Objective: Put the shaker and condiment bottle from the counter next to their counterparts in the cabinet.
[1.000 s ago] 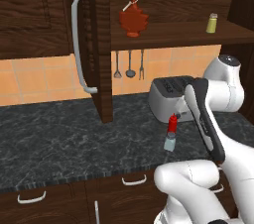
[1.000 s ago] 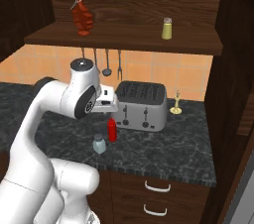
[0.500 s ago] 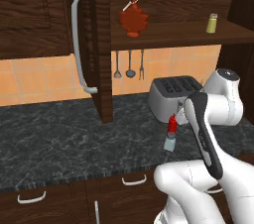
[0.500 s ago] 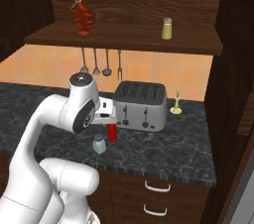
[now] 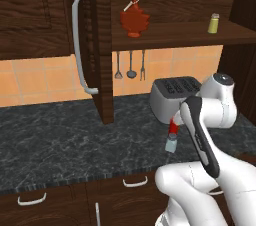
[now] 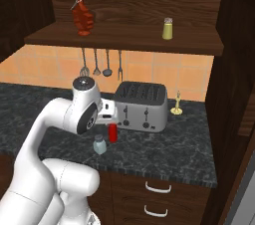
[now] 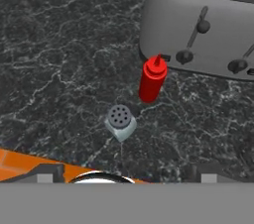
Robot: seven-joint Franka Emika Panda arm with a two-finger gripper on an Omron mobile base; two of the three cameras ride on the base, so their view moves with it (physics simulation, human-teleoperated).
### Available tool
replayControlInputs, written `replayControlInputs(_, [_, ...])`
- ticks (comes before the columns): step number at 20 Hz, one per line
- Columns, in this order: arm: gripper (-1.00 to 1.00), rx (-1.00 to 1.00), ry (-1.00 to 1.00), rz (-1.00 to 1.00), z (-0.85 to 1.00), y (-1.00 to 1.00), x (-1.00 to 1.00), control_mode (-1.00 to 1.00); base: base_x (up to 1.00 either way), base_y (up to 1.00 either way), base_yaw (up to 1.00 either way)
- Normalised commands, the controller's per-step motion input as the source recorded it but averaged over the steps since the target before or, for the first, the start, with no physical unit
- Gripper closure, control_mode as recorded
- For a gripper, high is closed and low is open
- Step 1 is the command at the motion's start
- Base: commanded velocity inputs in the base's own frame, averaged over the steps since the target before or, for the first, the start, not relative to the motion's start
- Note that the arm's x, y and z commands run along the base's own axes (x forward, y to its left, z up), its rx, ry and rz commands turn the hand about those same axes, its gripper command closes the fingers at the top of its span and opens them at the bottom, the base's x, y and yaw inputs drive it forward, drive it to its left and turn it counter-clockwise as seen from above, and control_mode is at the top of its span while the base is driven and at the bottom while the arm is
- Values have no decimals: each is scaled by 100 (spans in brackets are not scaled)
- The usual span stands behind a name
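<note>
Kitchen wall cabinet [image 5: 95, 45] standing open above a dark stone counter [image 5: 60, 140].
On its shelf, syrup bottle [image 6: 82, 14] toward the left end, yellow-green shaker [image 6: 168, 28] toward the right. Silver toaster [image 6: 141, 105] near the counter's back edge; before it, upright red bottle [image 7: 152, 79], then pale shaker [image 7: 120, 121] nearer the front edge, just apart. Gripper [image 7: 124, 173] above both, spread wide, holding nothing.

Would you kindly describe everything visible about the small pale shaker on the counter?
The shaker is small, pale blue-grey and translucent, with a grey cap pierced by holes. It stands upright on the dark marbled counter, just in front of the red condiment bottle and shorter than it, with the toaster behind. Nothing grips it.
</note>
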Motion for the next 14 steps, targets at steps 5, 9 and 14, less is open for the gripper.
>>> replayControlInputs(5, [-100, 0, 1, 0, -5, 0, 32, -100, 0, 0, 0])
replayControlInputs(9, [-100, 0, 0, 0, -16, 0, 0, -100, 0, 0, 0])
replayControlInputs(14, [-100, 0, 0, 0, -32, 0, 0, -100, 0, 0, 0])
